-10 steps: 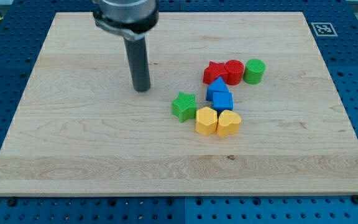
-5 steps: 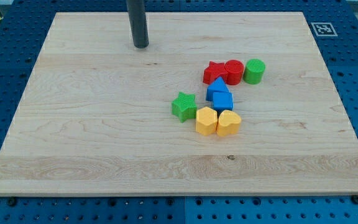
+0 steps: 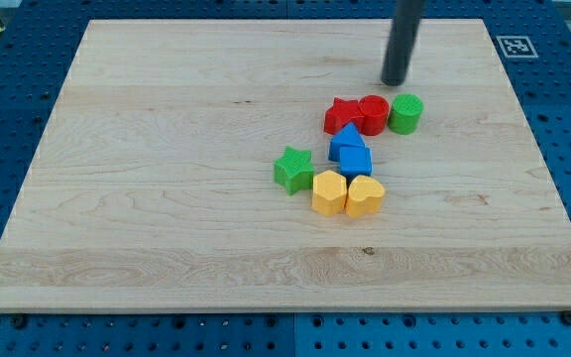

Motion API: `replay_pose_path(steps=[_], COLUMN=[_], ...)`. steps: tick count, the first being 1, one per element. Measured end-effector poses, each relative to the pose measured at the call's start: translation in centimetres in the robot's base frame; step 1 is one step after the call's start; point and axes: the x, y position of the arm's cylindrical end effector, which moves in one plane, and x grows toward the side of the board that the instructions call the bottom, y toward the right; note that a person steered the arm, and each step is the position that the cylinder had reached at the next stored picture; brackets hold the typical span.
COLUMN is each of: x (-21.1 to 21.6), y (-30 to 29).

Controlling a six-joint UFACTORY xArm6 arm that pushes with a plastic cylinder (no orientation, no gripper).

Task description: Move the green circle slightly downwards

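Note:
The green circle [image 3: 405, 113] stands at the right end of a row, touching the red circle [image 3: 373, 115], with the red star [image 3: 342, 114] to the left of that. My tip [image 3: 395, 81] rests on the wooden board [image 3: 167, 198] just above the green circle, slightly to its left, with a small gap between them. The rod rises out of the view's top.
Below the red blocks lie two blue blocks: a triangle [image 3: 345, 138] and a cube [image 3: 356, 161]. A green star [image 3: 293, 169] sits to their left. A yellow hexagon [image 3: 329, 192] and a yellow heart [image 3: 365, 196] lie lowest. A marker tag [image 3: 514, 46] is at the board's top right corner.
My tip has moved from the left-centre of the board up toward the top and then far right, ending just above the green circle. No block has moved.

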Motion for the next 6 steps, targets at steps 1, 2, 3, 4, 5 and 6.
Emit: replay_pose_path(steps=[1,2,3,4,5,6], x=[2.8,3.2,3.9,4.2,4.2,1.2], y=[0.3,0.3,0.3,0.3,0.3,0.1])
